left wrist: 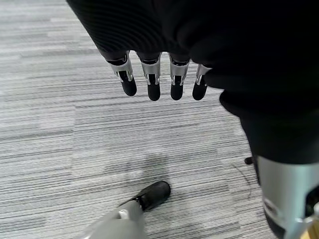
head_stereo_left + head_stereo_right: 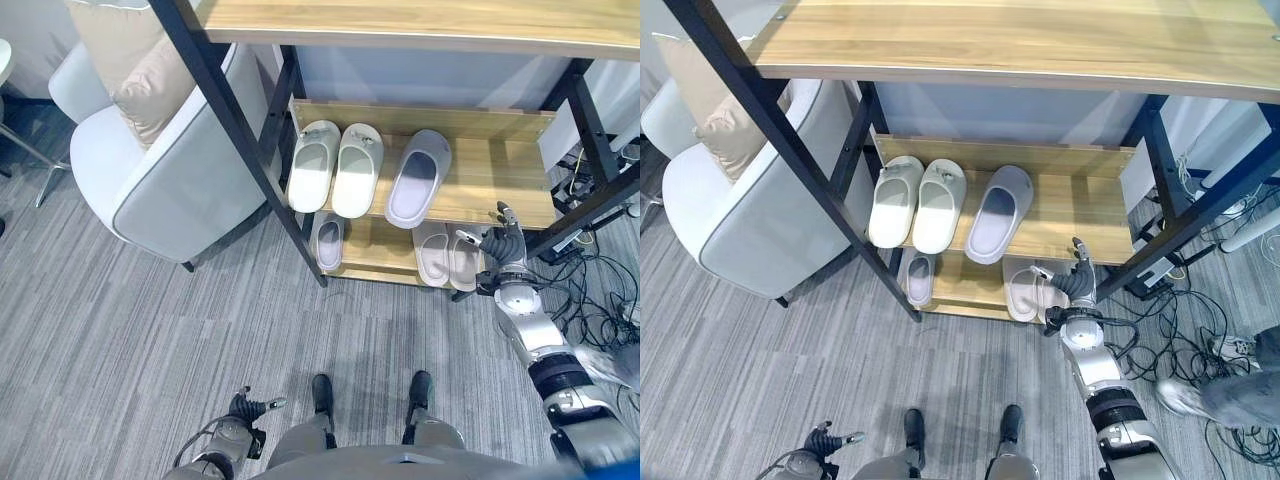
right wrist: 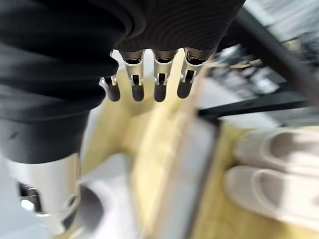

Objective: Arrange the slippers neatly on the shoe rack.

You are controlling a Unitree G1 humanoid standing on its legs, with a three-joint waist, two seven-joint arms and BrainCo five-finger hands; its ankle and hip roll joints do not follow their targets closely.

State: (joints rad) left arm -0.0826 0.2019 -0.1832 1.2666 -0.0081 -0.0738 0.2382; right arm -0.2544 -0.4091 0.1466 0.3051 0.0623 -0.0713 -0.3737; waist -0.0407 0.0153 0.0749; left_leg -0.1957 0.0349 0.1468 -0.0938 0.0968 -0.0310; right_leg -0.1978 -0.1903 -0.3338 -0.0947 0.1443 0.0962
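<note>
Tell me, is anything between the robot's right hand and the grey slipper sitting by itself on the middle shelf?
Nothing visible blocks it. The right hand is open at the rack's front edge, to the right of the grey slipper, with bare middle shelf between them. The rack's black post stands further right, out of the way.

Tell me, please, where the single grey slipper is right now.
In the left eye view the grey slipper lies on the shoe rack's middle shelf, just right of the white slipper pair, above the beige pair.
</note>
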